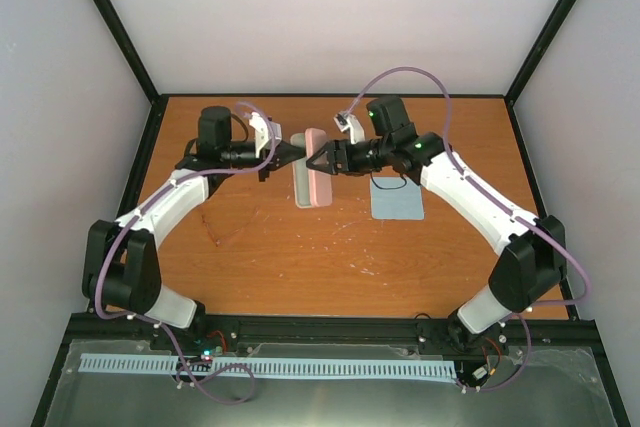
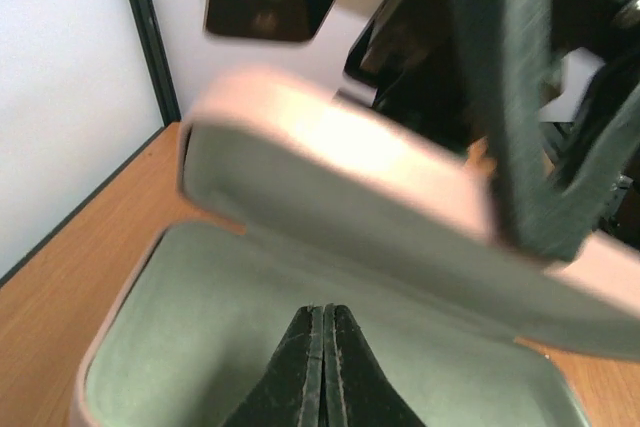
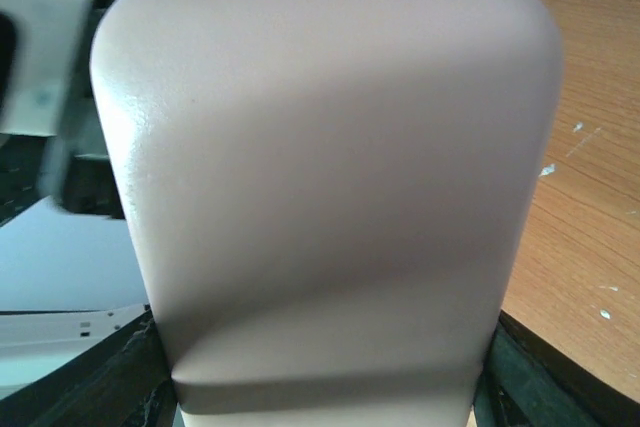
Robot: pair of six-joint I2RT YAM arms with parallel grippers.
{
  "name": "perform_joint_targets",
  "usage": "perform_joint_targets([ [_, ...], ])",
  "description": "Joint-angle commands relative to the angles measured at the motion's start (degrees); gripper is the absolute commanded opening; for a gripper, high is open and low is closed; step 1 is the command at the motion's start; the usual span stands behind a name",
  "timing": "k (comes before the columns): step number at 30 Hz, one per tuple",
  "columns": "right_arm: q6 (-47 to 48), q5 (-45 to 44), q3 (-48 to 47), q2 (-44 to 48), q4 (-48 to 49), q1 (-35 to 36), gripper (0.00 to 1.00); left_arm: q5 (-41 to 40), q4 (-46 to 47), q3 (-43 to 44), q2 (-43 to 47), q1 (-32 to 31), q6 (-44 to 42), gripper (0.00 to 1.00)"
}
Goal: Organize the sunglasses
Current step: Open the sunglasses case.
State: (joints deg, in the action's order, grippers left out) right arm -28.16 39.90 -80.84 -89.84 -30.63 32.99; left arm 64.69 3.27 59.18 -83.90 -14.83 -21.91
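Note:
A pink glasses case [image 1: 318, 172] is held open in the air above mid-table, its grey-green lining [image 2: 200, 347] bare where it shows. The lid [image 2: 330, 147] stands half raised. My left gripper [image 1: 297, 151] is shut and empty, its tips [image 2: 324, 313] just over the base lining. My right gripper [image 1: 319, 160] holds the lid from the right: one dark finger [image 2: 520, 117] crosses its rim, and the lid's pink back [image 3: 330, 167] fills the right wrist view, with fingers [image 3: 115, 387] at both lower corners. My right arm's black cable hangs over the cloth's far edge.
A blue-grey cloth [image 1: 397, 201] lies flat to the right of the case, under the right forearm. Black frame posts [image 1: 135, 167] and white walls bound the wooden table [image 1: 300, 257] at the left, right and back.

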Motion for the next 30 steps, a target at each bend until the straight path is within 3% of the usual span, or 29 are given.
perform_joint_targets([
  [1, 0.26, 4.27, -1.34, 4.2, 3.27, 0.54, 0.03, -1.94, -2.27, -0.09, -3.04, 0.24, -2.46, 0.0],
  [6, 0.63, 0.85, 0.17, 5.2, 1.35, 0.29, 0.03, -5.17, -2.0, -0.13, -3.08, 0.8, -2.61, 0.01],
  [7, 0.77, 0.55, 0.64, 5.09, 0.86, 0.03, 0.03, -5.73, -1.94, 0.05, -2.81, 0.97, -2.01, 0.07],
  [9, 1.3, 0.68, 2.08, 4.81, 0.37, -0.47, 0.03, -6.38, -1.66, 0.18, -1.94, 1.55, -1.04, 0.41],
  [12, 3.05, 2.22, 3.48, 4.19, -0.43, -1.66, 0.03, -6.5, 0.57, -0.89, 0.68, 2.44, -0.05, 0.64],
  [16, 6.26, 6.48, 3.04, 2.77, -2.61, -3.2, 0.03, -6.31, 2.66, -2.29, 3.52, 2.61, -2.11, 0.7],
  [22, 8.18, 9.49, 2.06, 2.08, -2.15, -3.43, 0.03, -6.9, -1.36, -0.58, 1.18, 2.62, -5.16, 0.71],
  [30, 3.17, 12.23, 8.16, 4.41, 8.74, -3.41, 0.03, -8.42, 0.76, 0.88, -0.75, 2.86, 2.36, 0.71],
])
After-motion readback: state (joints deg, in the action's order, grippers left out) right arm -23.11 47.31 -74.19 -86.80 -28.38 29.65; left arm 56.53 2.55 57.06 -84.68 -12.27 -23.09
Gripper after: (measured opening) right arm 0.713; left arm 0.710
